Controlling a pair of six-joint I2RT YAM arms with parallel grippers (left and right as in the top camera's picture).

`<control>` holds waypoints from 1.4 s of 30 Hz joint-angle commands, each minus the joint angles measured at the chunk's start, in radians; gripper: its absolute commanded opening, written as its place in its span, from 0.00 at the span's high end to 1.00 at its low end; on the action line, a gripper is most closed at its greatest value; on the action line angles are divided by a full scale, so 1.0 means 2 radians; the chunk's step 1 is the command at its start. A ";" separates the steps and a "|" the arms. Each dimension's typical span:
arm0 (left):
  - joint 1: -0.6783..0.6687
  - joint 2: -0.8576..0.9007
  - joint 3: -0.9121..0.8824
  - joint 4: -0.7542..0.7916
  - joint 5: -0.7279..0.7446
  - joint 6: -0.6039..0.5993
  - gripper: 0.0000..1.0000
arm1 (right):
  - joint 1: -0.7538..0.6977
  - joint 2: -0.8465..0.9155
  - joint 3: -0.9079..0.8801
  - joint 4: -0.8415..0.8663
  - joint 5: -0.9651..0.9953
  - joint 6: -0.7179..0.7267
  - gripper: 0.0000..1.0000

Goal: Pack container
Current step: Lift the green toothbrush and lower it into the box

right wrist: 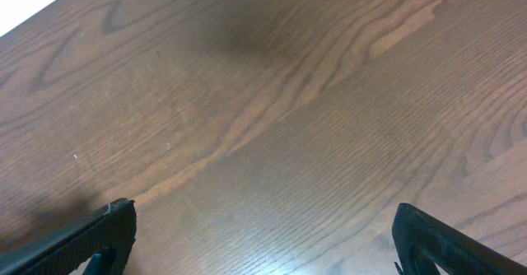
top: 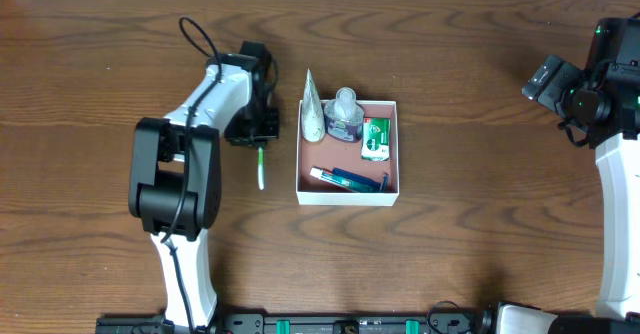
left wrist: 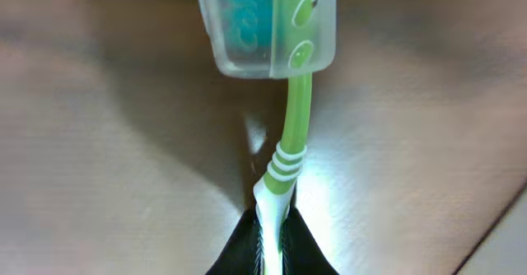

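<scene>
The container (top: 346,194), a shallow white-walled box with a reddish-brown floor, sits mid-table. It holds a small clear bottle (top: 344,114), a green packet (top: 376,139) and a dark tube (top: 345,179). A white tube (top: 312,109) leans on its left wall. My left gripper (top: 262,139) is shut on the handle of a green and white toothbrush (top: 261,166) just left of the box; in the left wrist view the toothbrush (left wrist: 290,143) runs up to a clear head cap (left wrist: 268,24) from the gripper (left wrist: 272,246). My right gripper (right wrist: 259,234) is open and empty over bare wood at the far right.
The right arm (top: 600,89) stands at the table's right edge, far from the box. The left arm's black and white body (top: 180,164) lies to the left of the toothbrush. Brown wood table all around.
</scene>
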 commanded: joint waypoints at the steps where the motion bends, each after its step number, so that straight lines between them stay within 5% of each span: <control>1: 0.016 -0.005 0.038 -0.039 -0.002 0.029 0.94 | -0.002 0.000 0.001 0.000 0.009 -0.005 0.01; 8: 0.021 -0.091 0.115 -0.137 0.008 0.079 0.94 | -0.002 0.000 0.001 0.000 0.009 -0.005 0.01; 16: -0.021 -0.240 0.120 -0.141 0.055 0.178 0.94 | -0.002 0.000 0.001 0.000 0.009 -0.005 0.01; 23: -0.122 -0.324 0.120 -0.135 0.101 0.337 0.94 | -0.002 0.000 0.001 0.000 0.009 -0.005 0.01; 31: -0.231 -0.299 0.097 -0.133 0.100 0.440 0.94 | -0.002 0.000 0.001 0.000 0.009 -0.005 0.01; 42: -0.248 -0.193 0.075 -0.131 0.049 0.505 0.94 | -0.002 0.000 0.001 0.000 0.009 -0.005 0.01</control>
